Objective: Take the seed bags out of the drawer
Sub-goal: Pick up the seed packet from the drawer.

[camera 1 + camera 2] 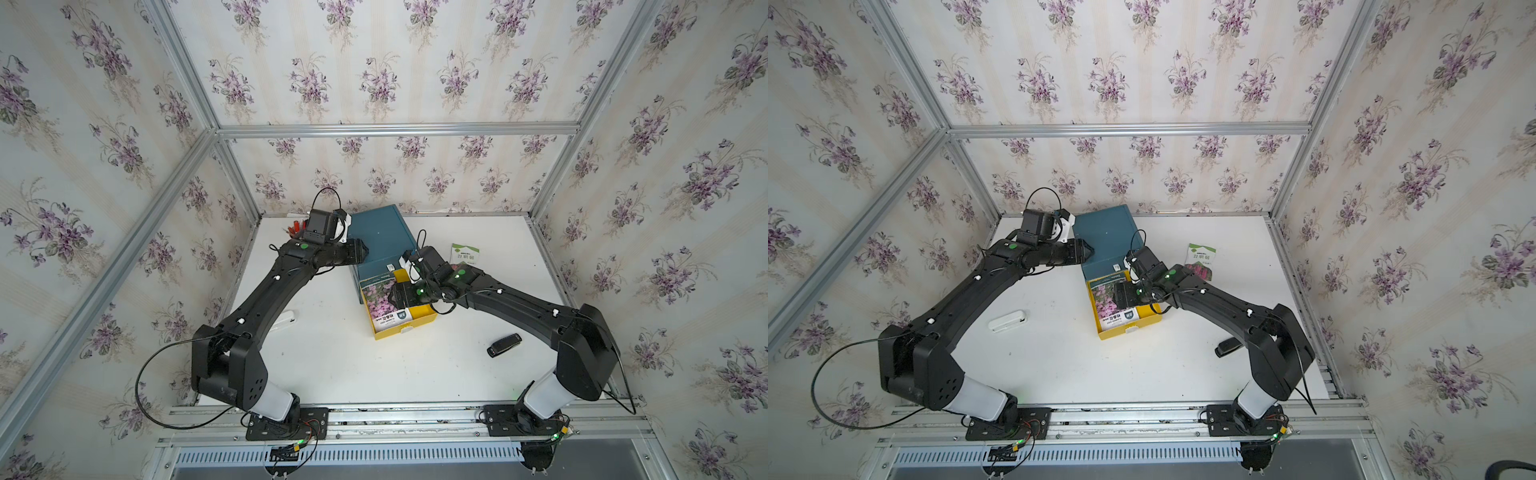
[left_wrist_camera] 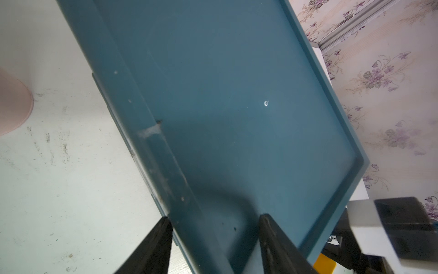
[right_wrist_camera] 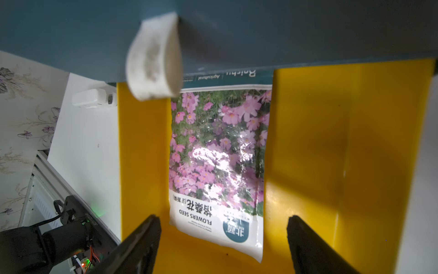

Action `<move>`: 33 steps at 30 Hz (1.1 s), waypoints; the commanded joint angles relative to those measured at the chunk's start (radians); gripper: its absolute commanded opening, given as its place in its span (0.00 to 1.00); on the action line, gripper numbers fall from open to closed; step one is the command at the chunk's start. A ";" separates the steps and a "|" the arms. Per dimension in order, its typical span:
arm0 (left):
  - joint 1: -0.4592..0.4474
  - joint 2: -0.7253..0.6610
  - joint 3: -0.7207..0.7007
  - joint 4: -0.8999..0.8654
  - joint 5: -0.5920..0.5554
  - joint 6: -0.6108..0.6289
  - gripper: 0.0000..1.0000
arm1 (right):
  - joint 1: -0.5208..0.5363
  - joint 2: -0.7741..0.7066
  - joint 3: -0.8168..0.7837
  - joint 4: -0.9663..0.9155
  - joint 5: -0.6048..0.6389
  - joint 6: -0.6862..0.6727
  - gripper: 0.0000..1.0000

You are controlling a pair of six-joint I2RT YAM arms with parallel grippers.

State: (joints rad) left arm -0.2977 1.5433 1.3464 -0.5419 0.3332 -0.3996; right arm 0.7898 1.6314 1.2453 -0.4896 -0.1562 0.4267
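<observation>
Right gripper (image 3: 222, 218), jaws wide, hovers over the pink-flowered seed bag (image 3: 218, 154) flat in the yellow drawer (image 3: 308, 142), six o'clock of the blue cabinet (image 2: 237, 95) the left gripper (image 2: 215, 217) clamps — flat glossy film could slip the pinch.

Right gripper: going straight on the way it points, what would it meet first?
Probably the pink-flowered seed bag lying in the yellow drawer; the right gripper, jaws open, aims at it, though depth is unclear.
</observation>
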 commanded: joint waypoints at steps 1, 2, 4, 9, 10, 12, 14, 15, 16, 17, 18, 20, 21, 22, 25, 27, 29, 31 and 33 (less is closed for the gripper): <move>-0.006 0.024 -0.017 -0.188 -0.022 0.033 0.60 | -0.001 0.010 -0.008 0.017 0.022 -0.009 0.85; -0.005 0.025 -0.017 -0.188 -0.022 0.034 0.60 | -0.001 0.013 -0.010 0.025 0.028 -0.004 0.84; -0.005 0.026 -0.016 -0.190 -0.022 0.037 0.60 | -0.001 0.021 -0.011 0.033 0.044 -0.001 0.82; -0.006 0.031 -0.015 -0.191 -0.022 0.040 0.60 | -0.001 0.036 -0.025 0.071 0.079 0.009 0.79; -0.005 0.031 -0.014 -0.191 -0.020 0.041 0.60 | -0.001 0.041 -0.023 0.075 0.082 0.012 0.79; -0.006 0.033 -0.011 -0.193 -0.020 0.041 0.61 | -0.002 0.051 -0.021 0.084 0.085 0.015 0.77; -0.005 0.034 -0.006 -0.194 -0.020 0.044 0.61 | 0.000 0.058 -0.023 0.094 0.089 0.017 0.76; -0.005 0.035 -0.006 -0.196 -0.019 0.046 0.61 | 0.001 0.061 -0.023 0.097 0.092 0.017 0.76; -0.006 0.037 -0.004 -0.197 -0.020 0.046 0.61 | 0.002 0.064 -0.021 0.103 0.094 0.017 0.76; -0.005 0.037 -0.003 -0.197 -0.020 0.047 0.61 | 0.004 0.068 -0.020 0.104 0.096 0.017 0.75; -0.005 0.038 -0.003 -0.197 -0.020 0.048 0.61 | 0.005 0.073 -0.017 0.104 0.097 0.015 0.75; -0.005 0.038 0.000 -0.199 -0.018 0.047 0.61 | 0.006 0.085 -0.009 0.103 0.097 0.012 0.74; -0.006 0.040 0.000 -0.199 -0.019 0.048 0.61 | 0.011 0.091 -0.005 0.104 0.098 0.012 0.74; -0.006 0.040 0.001 -0.201 -0.017 0.051 0.61 | 0.016 0.098 0.000 0.104 0.099 0.011 0.73; -0.005 0.039 0.002 -0.202 -0.018 0.052 0.61 | 0.025 0.118 0.011 0.102 0.102 0.010 0.72; -0.005 0.037 0.001 -0.203 -0.017 0.052 0.61 | 0.031 0.128 0.014 0.101 0.107 0.013 0.71; -0.006 0.038 0.002 -0.204 -0.018 0.054 0.61 | 0.034 0.133 0.012 0.107 0.108 0.017 0.69; -0.006 0.038 0.002 -0.205 -0.018 0.055 0.61 | 0.034 0.138 0.010 0.108 0.102 0.020 0.68; -0.005 0.039 0.000 -0.205 -0.019 0.056 0.61 | 0.034 0.142 0.011 0.112 0.094 0.023 0.66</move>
State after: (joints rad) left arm -0.2977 1.5620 1.3640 -0.5499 0.3370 -0.3927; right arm 0.8246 1.7641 1.2510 -0.4133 -0.0647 0.4419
